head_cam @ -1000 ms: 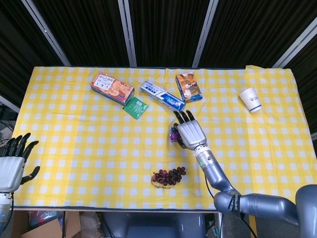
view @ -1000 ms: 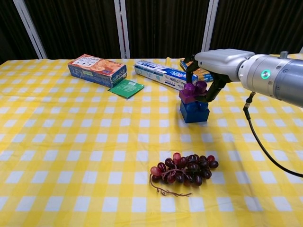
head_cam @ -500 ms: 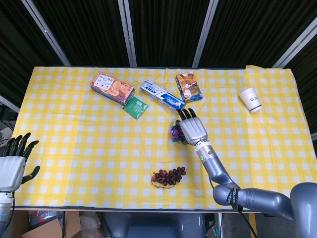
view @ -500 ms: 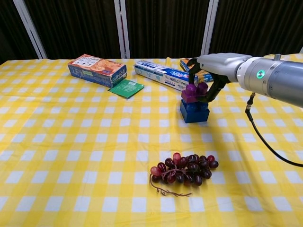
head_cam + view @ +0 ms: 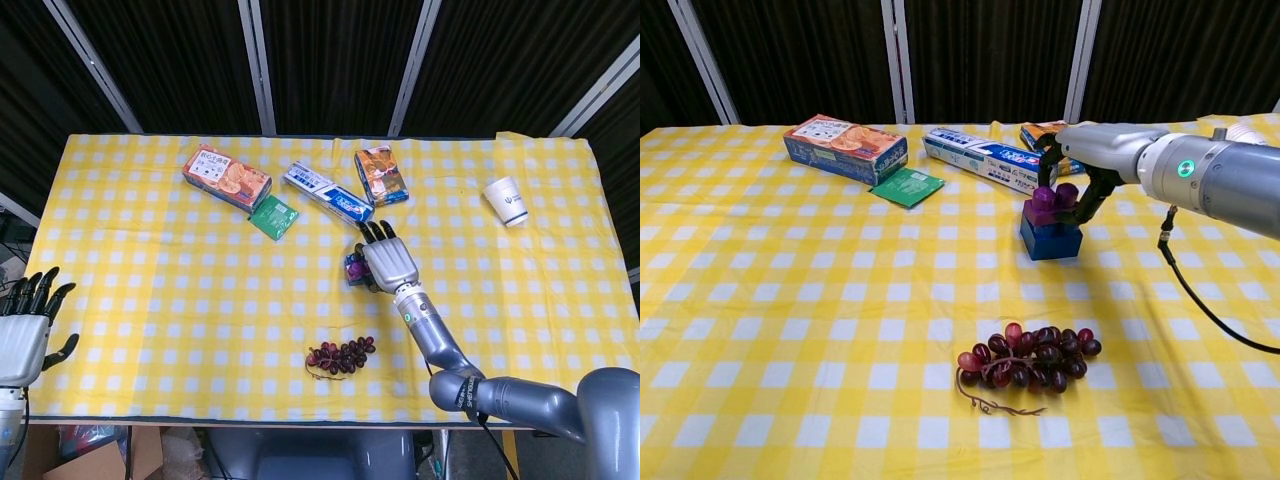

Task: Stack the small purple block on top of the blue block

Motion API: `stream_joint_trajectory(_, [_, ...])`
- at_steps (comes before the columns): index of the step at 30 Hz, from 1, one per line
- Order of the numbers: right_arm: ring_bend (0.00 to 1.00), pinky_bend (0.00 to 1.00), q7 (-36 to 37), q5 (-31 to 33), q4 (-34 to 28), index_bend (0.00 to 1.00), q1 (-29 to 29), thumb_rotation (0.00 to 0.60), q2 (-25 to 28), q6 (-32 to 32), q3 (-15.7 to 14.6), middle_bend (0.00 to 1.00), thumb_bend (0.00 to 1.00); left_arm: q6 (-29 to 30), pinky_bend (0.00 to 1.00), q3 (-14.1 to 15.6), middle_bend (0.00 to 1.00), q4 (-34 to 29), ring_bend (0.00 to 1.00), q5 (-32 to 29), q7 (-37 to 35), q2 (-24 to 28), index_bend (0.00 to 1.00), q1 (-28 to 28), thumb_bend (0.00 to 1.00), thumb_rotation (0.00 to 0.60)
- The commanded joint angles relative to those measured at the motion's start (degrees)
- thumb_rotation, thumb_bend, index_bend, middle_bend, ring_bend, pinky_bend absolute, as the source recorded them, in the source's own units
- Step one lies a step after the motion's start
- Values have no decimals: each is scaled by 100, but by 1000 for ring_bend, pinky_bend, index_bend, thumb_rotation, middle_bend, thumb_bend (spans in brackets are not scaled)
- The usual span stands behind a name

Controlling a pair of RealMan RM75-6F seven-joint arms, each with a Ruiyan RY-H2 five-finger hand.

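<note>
Nearest the robot, at the front left edge of the table [image 5: 120, 300], the left hand [image 5: 24, 335] hangs off the cloth with its fingers apart and nothing in them. It shows in the head view only.

Further in, near the front centre, a bunch of dark grapes [image 5: 1030, 361] lies on the yellow checked cloth, stem trailing toward the front edge.

Beyond the grapes stands the blue block [image 5: 1050, 236], flat on the cloth. The small purple block [image 5: 1051, 205] sits on top of it, somewhat tilted and not plainly seated square; whether its studs have engaged cannot be told. The right hand [image 5: 1076, 180] reaches in from the right, palm down over the stack, with its fingers [image 5: 1089, 196] curled down on either side of the purple block and gripping it. In the head view the hand covers most of both blocks, so only part of the purple block and the edges of the blue one show at its left side.

Behind the stack, toward the far edge, lie four packages: a toothpaste box [image 5: 975, 156] angled across the middle, an orange snack packet [image 5: 381, 175] just right of it and partly hidden behind the hand in the chest view, a green sachet [image 5: 906, 186] to the left, and a biscuit box [image 5: 845, 148] further left. A white paper cup [image 5: 508, 201] stands well apart at the far right.
</note>
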Motion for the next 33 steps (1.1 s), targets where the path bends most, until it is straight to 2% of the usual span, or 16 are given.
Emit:
stream_joint_trajectory(1, [0, 0, 35, -16, 35, 605, -5, 600, -14, -23, -24, 0, 569, 6, 50, 0, 0, -1, 0, 2, -3, 3, 160, 3, 315, 600])
stream_joint_trajectory(33, [0, 0, 328, -113, 356, 605, -48, 600, -98, -177, -151, 0, 569, -16, 50, -2, 0, 5, 0, -19, 31, -13, 160, -7, 315, 600])
